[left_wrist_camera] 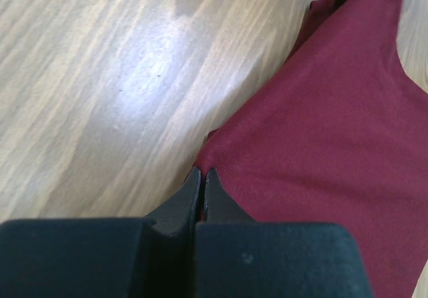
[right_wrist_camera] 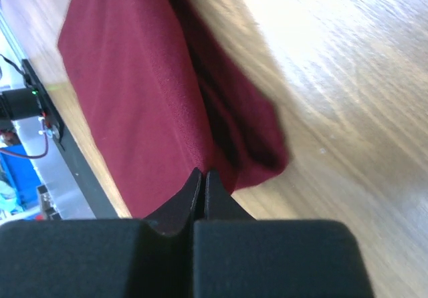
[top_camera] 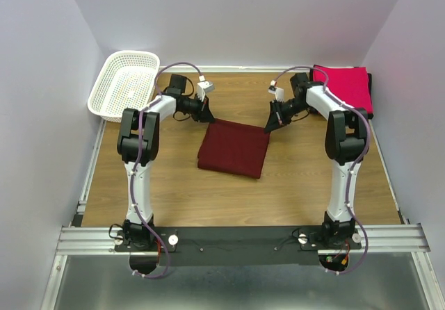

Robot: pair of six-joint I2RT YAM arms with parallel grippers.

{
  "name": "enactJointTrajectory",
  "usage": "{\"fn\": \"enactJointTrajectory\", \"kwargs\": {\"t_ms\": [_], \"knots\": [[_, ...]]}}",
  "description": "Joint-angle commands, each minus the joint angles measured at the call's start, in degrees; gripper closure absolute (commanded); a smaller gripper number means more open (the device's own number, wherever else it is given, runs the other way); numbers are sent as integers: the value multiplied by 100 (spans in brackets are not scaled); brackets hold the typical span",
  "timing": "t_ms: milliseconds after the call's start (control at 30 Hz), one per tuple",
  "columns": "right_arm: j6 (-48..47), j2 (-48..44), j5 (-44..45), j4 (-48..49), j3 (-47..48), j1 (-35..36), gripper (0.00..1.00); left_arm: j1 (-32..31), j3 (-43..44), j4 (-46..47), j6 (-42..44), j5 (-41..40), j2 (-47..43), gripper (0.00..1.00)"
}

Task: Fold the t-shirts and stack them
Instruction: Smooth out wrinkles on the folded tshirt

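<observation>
Soft, limp, likely to sag: dark maroon cloth t-shirt (top_camera: 233, 148) mid-frame, upper corners pinched between closed left fingers (left_wrist_camera: 189, 203) and right fingers (right_wrist_camera: 184, 202).

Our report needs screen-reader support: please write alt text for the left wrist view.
The left tool, jaws shut, pinches a corner of a dark maroon cloth t-shirt lying on a pale wooden table, which fills the left of the picture.

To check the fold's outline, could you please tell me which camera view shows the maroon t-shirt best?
Top external: it shows the whole folded maroon t-shirt. The left wrist view shows much of it from one corner; the right wrist, another corner's stacked layers.
</observation>
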Motion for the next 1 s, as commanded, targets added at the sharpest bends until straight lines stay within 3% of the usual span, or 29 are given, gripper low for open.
{"fn": "enactJointTrajectory", "kwargs": {"t_ms": [0,300,633,667,733,767,800,833,867,900,967], "knots": [[-70,-528,232,-224,58,-1,99,92,-77,199,-38,4,-157,100],[-439,-381,935,-233,-21,-167,99,145,-77,313,-125,-286,-149,100],[-18,841,1479,75,1366,-247,99,180,353,393,-467,-435,193,100],[9,911,1541,83,1603,-256,95,189,388,401,-503,-471,211,95],[71,1026,1612,75,1876,-247,75,224,467,419,-625,-550,212,74],[201,1026,1604,57,1982,-247,60,259,476,454,-687,-533,133,63],[264,992,1586,66,2052,-256,37,372,442,541,-810,-454,37,46],[316,896,1456,66,2071,-256,29,434,381,777,-941,-331,-86,33],[421,660,1358,74,2036,-247,5,505,241,884,-1213,-43,-383,13],[501,501,1227,83,1992,-247,0,540,170,946,-1302,73,-551,12],[808,87,735,144,1799,-247,0,532,-190,1105,-1583,398,-1114,9]]}}
